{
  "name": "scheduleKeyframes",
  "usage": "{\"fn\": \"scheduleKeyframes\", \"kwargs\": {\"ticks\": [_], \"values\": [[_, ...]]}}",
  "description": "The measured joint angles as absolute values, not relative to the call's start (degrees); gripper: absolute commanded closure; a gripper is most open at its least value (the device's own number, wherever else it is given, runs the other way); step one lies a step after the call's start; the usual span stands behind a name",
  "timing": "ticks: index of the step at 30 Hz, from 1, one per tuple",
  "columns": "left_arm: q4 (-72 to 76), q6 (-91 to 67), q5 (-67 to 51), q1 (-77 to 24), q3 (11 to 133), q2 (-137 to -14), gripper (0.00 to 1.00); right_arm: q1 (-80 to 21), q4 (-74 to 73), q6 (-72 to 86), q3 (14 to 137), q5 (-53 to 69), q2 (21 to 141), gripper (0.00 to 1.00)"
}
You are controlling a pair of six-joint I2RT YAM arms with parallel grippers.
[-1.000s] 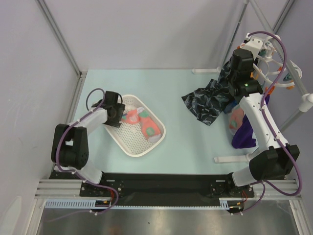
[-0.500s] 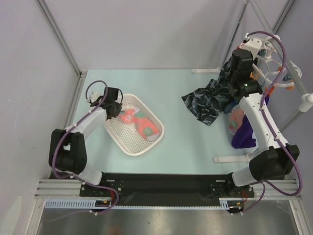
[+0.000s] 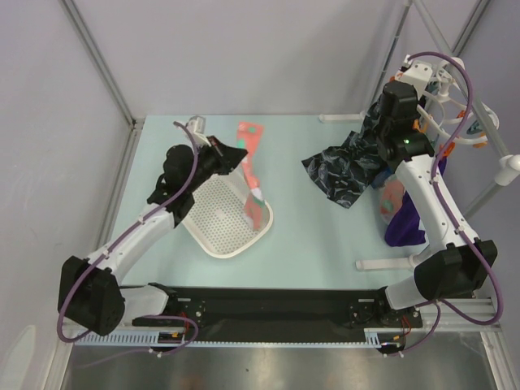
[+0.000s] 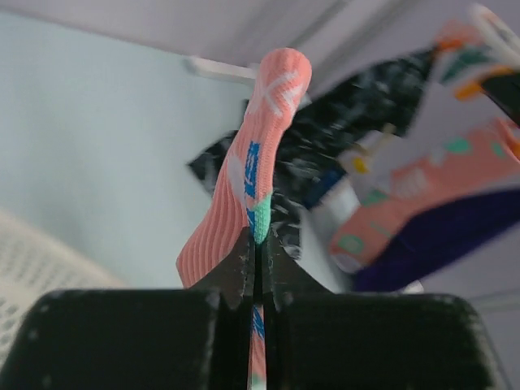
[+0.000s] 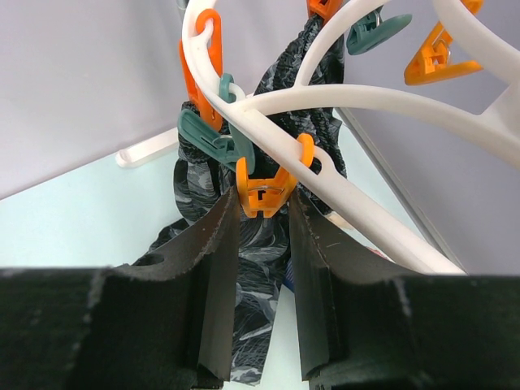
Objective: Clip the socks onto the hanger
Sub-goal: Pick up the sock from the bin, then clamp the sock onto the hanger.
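Observation:
My left gripper [image 3: 233,158] is raised above the table and shut on a salmon-pink sock [image 3: 251,166], which hangs from it with its lower end over the white basket [image 3: 213,230]. In the left wrist view the jaws [image 4: 258,244] pinch the sock [image 4: 258,146], which stands up past them. At the far right, the white hanger [image 5: 374,99] carries orange and teal pegs. My right gripper [image 5: 262,213] is shut on an orange peg [image 5: 264,193] under the ring. Another sock [image 3: 393,195] hangs by the hanger [image 3: 455,122], beside my right gripper [image 3: 416,123].
A dark navy patterned cloth [image 3: 348,171] drapes down from the hanger to the table. A purple garment [image 3: 405,224] hangs under the right forearm. A white rack foot [image 3: 387,263] lies at the right front, and frame posts stand at the corners.
My left gripper shut on the sock in the basket, then rose and swung right, lifting the sock out. The right arm has stayed on the peg.

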State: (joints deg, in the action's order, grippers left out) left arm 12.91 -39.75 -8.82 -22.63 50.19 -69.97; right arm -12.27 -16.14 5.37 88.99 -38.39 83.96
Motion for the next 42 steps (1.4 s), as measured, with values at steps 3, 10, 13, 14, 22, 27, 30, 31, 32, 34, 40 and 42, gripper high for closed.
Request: {"fn": "scheduleKeyframes", "kwargs": {"ticks": [3, 10, 13, 14, 22, 27, 30, 31, 32, 34, 40, 42], "values": [[17.6, -36.2, -18.7, -24.4, 54.4, -72.6, 1.0, -12.5, -16.2, 5.4, 89.0, -38.5, 84.0, 1.0], [24.3, -24.9, -27.2, -33.3, 68.4, -81.4, 1.0, -13.0, -16.5, 7.1, 89.3, -38.5, 83.9, 1.0], [26.7, -20.7, -26.1, -37.1, 72.9, -85.7, 1.0, -13.1, -16.9, 7.7, 89.4, -38.5, 83.8, 1.0], [27.3, -19.5, -25.4, -38.1, 74.7, -87.4, 1.0, -13.2, -17.0, 7.9, 89.4, -38.5, 83.8, 1.0], [36.6, -13.3, -13.7, -45.2, 80.0, -100.9, 1.0, -13.2, -17.3, 8.2, 89.7, -38.5, 83.8, 1.0], [41.6, -9.0, -5.6, -50.4, 80.1, -108.5, 1.0, -13.2, -17.8, 8.4, 89.8, -38.5, 83.7, 1.0], [44.3, -5.3, -0.3, -54.2, 80.2, -111.8, 1.0, -13.2, -18.2, 8.4, 89.8, -38.5, 83.5, 1.0], [45.5, -4.1, 1.1, -55.1, 80.4, -112.7, 1.0, -13.2, -18.4, 8.6, 89.8, -38.5, 83.3, 1.0], [46.7, -3.1, 2.3, -56.1, 80.9, -113.7, 1.0, -13.2, -18.7, 8.7, 89.8, -38.4, 83.2, 1.0], [48.9, -1.5, 3.9, -57.4, 82.5, -115.7, 1.0, -13.2, -19.2, 9.0, 89.8, -38.2, 82.9, 1.0], [52.8, 3.3, 7.9, -57.6, 87.4, -120.3, 1.0, -13.3, -20.0, 9.6, 89.8, -37.9, 82.3, 1.0], [53.7, 5.1, 9.3, -57.6, 89.3, -121.8, 1.0, -13.4, -20.3, 9.8, 89.8, -37.8, 82.2, 1.0]]}}
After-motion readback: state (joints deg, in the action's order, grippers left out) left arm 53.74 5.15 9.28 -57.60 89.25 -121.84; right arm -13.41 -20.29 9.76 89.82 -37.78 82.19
